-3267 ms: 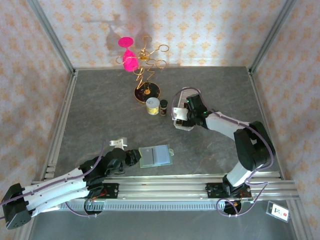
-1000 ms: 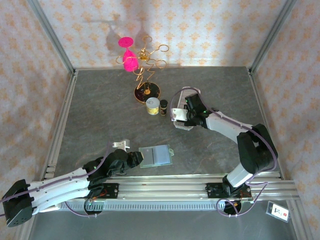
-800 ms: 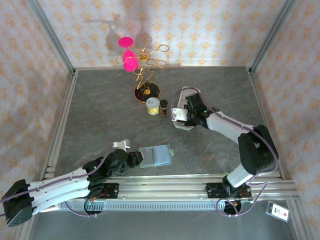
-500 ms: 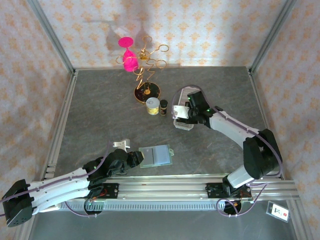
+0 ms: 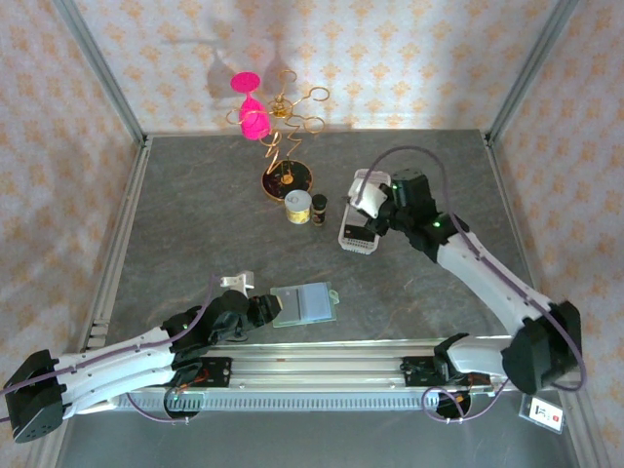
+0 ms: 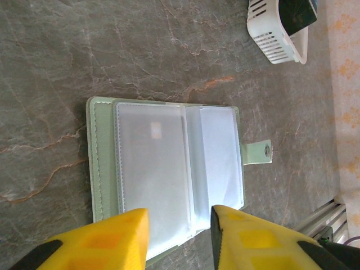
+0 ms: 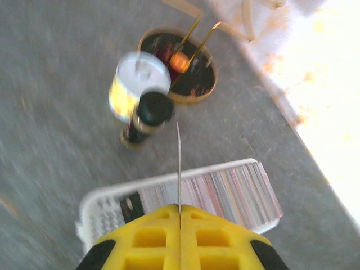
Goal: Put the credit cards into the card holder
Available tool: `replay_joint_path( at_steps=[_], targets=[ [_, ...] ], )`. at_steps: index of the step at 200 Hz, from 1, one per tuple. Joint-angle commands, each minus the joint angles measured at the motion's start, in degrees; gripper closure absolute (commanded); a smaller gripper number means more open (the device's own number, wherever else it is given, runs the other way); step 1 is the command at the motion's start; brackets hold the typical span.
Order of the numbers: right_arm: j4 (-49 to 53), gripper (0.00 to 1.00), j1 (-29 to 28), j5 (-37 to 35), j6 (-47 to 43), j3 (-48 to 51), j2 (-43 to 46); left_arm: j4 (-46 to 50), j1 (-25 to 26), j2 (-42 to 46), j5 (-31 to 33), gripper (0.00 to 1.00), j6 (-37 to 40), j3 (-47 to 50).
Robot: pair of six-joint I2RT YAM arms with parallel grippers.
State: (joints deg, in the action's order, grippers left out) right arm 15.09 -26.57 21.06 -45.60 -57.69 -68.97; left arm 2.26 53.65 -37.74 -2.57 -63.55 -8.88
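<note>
Card holder (image 6: 152,163) lies open on the counter (image 6: 169,56) by spread left fingers (image 6: 101,242); right fingers (image 7: 152,236) pinch a credit card (image 7: 179,163).

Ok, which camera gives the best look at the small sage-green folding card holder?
The left wrist view: the sage-green folding card holder lies open and close up, pockets and snap tab plain. The top external view shows it small, by the left gripper.

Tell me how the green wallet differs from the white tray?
The green wallet lies flat and open, its clear pockets looking empty; the white tray is packed with cards standing on edge. The wallet folds like a book; the tray is a slotted box. Both sit on the table.
</note>
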Motion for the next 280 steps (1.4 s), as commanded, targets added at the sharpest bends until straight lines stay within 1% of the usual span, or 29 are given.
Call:
replay_joint_path(
  at_steps=[1,17,25,37,51,69,84,97,107,119,145,179,196,209,280],
  targets=[
    [-5.52,1.0,0.2,1.73,32.66,2.84,6.4,-0.03,0.41,0.57,-0.05,0.6,-0.31,0.15],
    [-3.95,1.0,0.07,5.05,46.86,5.22,9.95,2.09,0.45,0.77,1.36,0.56,-0.26,-0.42],
    [-3.49,1.0,0.1,8.23,53.54,7.01,11.56,2.92,0.42,0.79,2.05,0.53,-0.18,-0.6],
    [-5.06,1.0,-0.42,12.83,63.73,11.91,14.24,3.68,0.45,0.57,2.56,0.49,0.01,-0.77],
    [-10.38,1.0,-3.16,15.64,73.84,18.92,17.65,4.37,0.47,0.01,3.15,0.48,0.18,-1.05],
    [-17.06,1.0,-10.37,11.59,82.91,26.59,21.3,4.42,0.42,-1.02,3.68,0.49,0.33,-1.31],
    [-22.68,1.0,-16.8,7.22,88.19,31.32,21.58,3.88,0.44,-1.92,4.27,0.55,0.14,-1.23],
    [-29.53,1.0,-21.43,4.56,92.65,35.6,19.2,2.58,0.41,-2.62,4.8,0.59,-0.25,-0.92],
    [-33.86,1.0,-24.24,2.86,94.69,37.63,16.0,1.67,0.46,-3.15,5.1,0.64,-0.58,-0.7],
    [-37.08,1.0,-26.38,0.86,95.89,38.38,11.68,0.74,0.41,-3.73,5.35,0.65,-0.96,-0.53],
    [-44.95,1.0,-27.38,-1.1,99.22,40.34,4.78,-0.69,0.47,-5.47,5.17,0.67,-1.4,-0.26],
    [-45.42,1.0,-28.25,-3.98,99.57,38.54,0.57,-2.6,0.42,-8.34,4.16,0.7,-1.28,0.18],
    [-45.65,1.0,-28.27,-4.75,99.45,38.15,-1.26,-3.37,0.44,-9.64,4.06,0.74,-1.21,0.27],
    [-45.43,1.0,-28.28,-5.55,99.3,37.83,-2.32,-3.53,0.42,-10.29,4.32,0.75,-1.05,0.27],
    [-50.21,1.0,-29.44,-4.63,100.32,35.68,-10.89,-4.02,0.48,-12.1,3.89,0.8,-0.53,0.37]
  ],
)
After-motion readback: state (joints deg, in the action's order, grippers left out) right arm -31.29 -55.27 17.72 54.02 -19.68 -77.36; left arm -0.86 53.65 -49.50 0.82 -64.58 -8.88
